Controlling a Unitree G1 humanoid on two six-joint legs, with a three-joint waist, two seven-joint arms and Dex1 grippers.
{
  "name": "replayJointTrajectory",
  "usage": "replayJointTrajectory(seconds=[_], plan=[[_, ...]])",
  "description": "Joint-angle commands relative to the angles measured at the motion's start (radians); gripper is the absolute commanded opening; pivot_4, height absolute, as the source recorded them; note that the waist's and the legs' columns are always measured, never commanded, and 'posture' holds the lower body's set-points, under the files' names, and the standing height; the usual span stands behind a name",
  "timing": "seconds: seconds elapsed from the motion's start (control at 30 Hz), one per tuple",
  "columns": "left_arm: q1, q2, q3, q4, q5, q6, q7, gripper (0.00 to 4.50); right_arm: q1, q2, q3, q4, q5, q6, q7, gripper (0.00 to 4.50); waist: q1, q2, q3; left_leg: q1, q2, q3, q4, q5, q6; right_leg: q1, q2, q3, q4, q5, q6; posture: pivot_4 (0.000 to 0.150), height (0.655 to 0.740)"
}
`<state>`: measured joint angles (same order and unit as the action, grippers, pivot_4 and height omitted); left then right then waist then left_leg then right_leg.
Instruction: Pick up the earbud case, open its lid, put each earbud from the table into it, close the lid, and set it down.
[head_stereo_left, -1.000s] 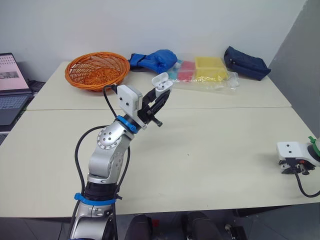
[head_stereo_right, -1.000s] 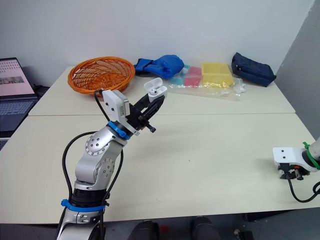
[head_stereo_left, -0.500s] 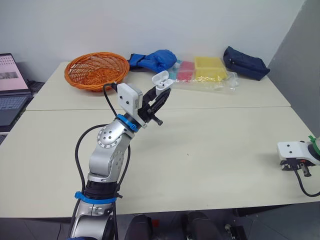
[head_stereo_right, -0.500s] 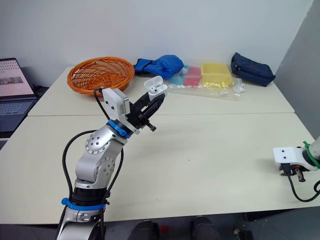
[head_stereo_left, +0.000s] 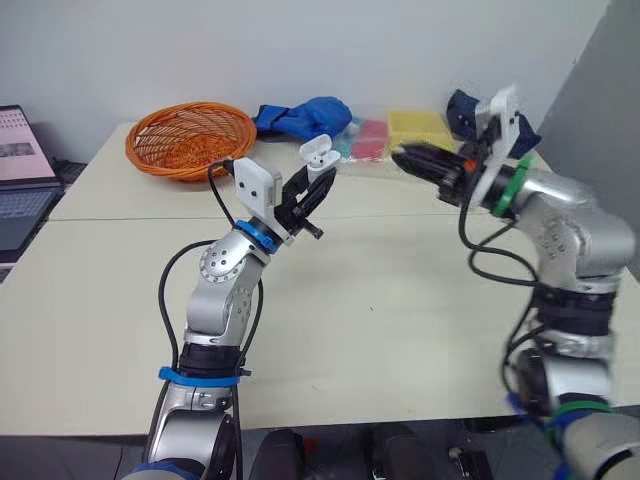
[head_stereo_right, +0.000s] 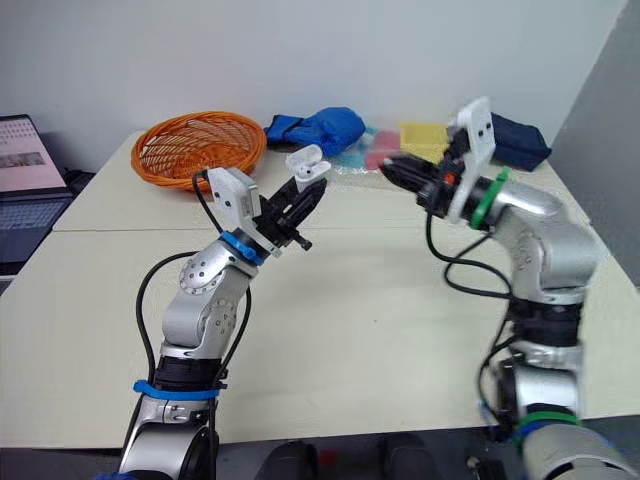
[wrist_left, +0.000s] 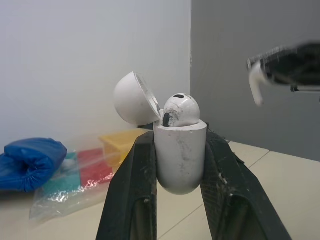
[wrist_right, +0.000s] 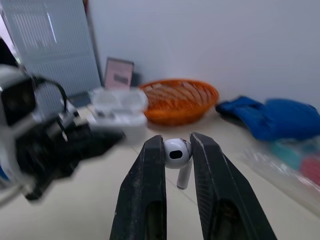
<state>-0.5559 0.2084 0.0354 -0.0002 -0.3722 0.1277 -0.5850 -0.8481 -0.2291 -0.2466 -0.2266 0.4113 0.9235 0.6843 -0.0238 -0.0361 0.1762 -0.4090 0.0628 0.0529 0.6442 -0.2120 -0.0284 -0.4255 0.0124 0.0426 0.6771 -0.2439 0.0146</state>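
Observation:
My left gripper (head_stereo_left: 318, 180) is raised over the table's middle, shut on the white earbud case (head_stereo_left: 320, 155). The case stands upright between the fingers (wrist_left: 131, 190), its lid (wrist_left: 134, 99) tipped back open. One white earbud (wrist_left: 181, 109) sits in the case. My right gripper (head_stereo_left: 402, 158) is up at the same height, a short way right of the case and pointing at it. It is shut on a second white earbud (wrist_right: 176, 154), stem hanging down. From the left wrist view that earbud (wrist_left: 256, 85) hangs at the right gripper's tip, apart from the case.
An orange wicker basket (head_stereo_left: 188, 138) stands at the back left, with a blue cloth (head_stereo_left: 305, 115) beside it. A clear bag of coloured boxes (head_stereo_left: 405, 135) and a dark blue pouch (head_stereo_left: 462, 105) lie behind my right arm. A laptop (head_stereo_left: 20, 170) sits far left.
My right arm has swung up from the table's right edge to just right of the case, now holding an earbud. The left gripper with the open case has hardly moved.

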Motion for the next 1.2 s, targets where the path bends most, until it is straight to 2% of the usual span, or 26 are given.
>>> replayJointTrajectory(seconds=[0.03,0.1,0.33,0.57,0.8,1.2], plan=[[-0.018,-0.006,0.003,-0.022,-0.034,-0.009,-0.032,0.76,-0.009,0.036,-0.059,-0.107,0.076,0.034,-0.128,0.37,0.001,0.0,0.0,-0.003,-0.001,0.0,0.001,0.0,0.0,-0.002,-0.001,0.0,-0.001,0.001,0.0,0.15,0.74],[-0.006,-0.005,-0.006,-0.03,-0.04,-0.006,-0.048,0.76,0.002,0.058,-0.042,-0.132,0.094,0.045,-0.178,0.37,0.001,0.0,0.0,-0.008,-0.001,0.002,0.001,0.0,0.0,-0.006,-0.002,0.001,-0.002,0.002,0.001,0.15,0.74],[-0.003,-0.018,-0.031,-0.045,-0.049,0.004,-0.082,0.76,0.016,0.075,-0.001,-0.148,0.142,0.032,-0.262,0.37,-0.006,0.0,0.0,-0.007,0.0,0.0,0.001,0.0,0.0,-0.006,0.0,0.0,-0.003,0.002,0.003,0.15,0.74],[-0.007,-0.018,-0.045,-0.071,-0.066,0.019,-0.111,0.76,0.026,0.057,0.076,-0.134,0.166,0.033,-0.264,0.37,-0.011,0.0,0.0,-0.007,0.001,0.001,0.001,0.0,0.001,-0.006,0.001,0.001,-0.002,0.002,0.003,0.15,0.74],[-0.001,-0.016,-0.051,-0.087,-0.066,0.022,-0.113,0.76,0.032,0.049,0.087,-0.149,0.22,0.061,-0.294,0.37,-0.009,0.0,0.0,-0.007,0.001,0.001,0.001,0.0,0.001,-0.007,0.001,0.001,-0.003,0.002,0.003,0.15,0.74],[-0.003,-0.024,-0.05,-0.101,-0.072,0.035,-0.104,0.76,0.064,-0.003,0.128,-0.149,0.221,0.037,-0.3,0.37,-0.009,0.0,0.0,-0.008,0.001,0.001,0.0,0.0,0.001,-0.007,0.001,0.001,-0.003,0.002,0.003,0.15,0.74]])
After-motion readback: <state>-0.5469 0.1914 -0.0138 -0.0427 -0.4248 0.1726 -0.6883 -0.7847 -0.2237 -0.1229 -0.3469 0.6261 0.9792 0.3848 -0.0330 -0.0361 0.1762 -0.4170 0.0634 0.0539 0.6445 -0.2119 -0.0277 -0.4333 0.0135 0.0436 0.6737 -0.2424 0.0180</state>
